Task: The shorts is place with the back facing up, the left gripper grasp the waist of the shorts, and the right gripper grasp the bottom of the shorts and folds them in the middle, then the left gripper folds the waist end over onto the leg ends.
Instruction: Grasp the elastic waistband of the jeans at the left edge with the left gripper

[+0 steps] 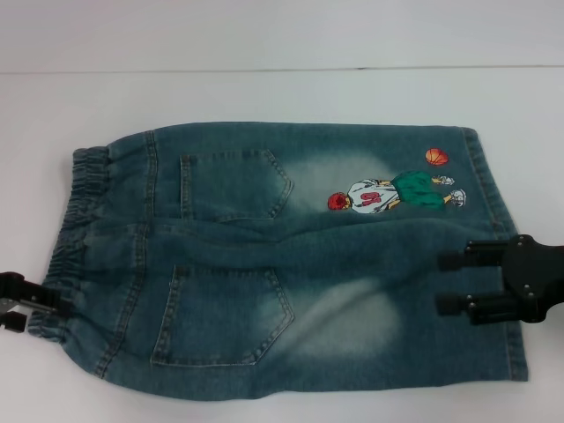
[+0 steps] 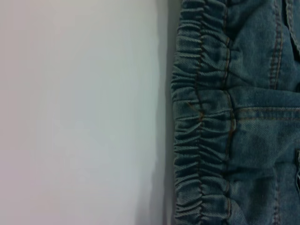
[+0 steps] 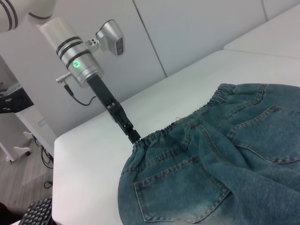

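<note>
Risk: left gripper (image 1: 19, 301) slides off the bunched waist (image 1: 75, 233) on lifting, since it sits only at the near corner; its fingers are open. Shorts (image 1: 282, 256) lie flat, back up, on the table (image 1: 264, 92). Right gripper (image 1: 451, 282), fingers spread, hovers above the near leg, hems (image 1: 502, 264) just beyond.

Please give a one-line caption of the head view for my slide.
Denim shorts lie back-up on a white table, left gripper at the elastic waist, right gripper over one leg.
</note>
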Robot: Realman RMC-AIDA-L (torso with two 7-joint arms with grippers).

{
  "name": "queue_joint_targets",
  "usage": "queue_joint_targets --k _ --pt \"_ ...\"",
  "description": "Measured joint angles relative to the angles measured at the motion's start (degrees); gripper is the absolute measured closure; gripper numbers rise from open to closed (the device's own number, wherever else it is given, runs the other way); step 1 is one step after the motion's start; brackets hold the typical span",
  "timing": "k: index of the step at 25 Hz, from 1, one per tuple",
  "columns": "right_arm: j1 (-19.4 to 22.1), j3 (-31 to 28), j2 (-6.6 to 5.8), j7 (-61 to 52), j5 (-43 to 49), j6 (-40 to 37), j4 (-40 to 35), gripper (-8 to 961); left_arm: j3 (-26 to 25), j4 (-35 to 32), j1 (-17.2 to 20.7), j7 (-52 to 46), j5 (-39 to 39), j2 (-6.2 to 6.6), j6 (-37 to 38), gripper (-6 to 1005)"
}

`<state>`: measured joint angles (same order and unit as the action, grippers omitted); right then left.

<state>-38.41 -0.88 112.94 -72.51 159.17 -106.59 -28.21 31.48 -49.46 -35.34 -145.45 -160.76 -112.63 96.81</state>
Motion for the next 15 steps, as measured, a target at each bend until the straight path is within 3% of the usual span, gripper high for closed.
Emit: queue_joint_targets --k 15 --pt "0.0 0.0 0.09 0.0 0.0 0.45 0.0 155 -0.02 0.74 -0.92 0.17 0.11 -0.13 0.52 208"
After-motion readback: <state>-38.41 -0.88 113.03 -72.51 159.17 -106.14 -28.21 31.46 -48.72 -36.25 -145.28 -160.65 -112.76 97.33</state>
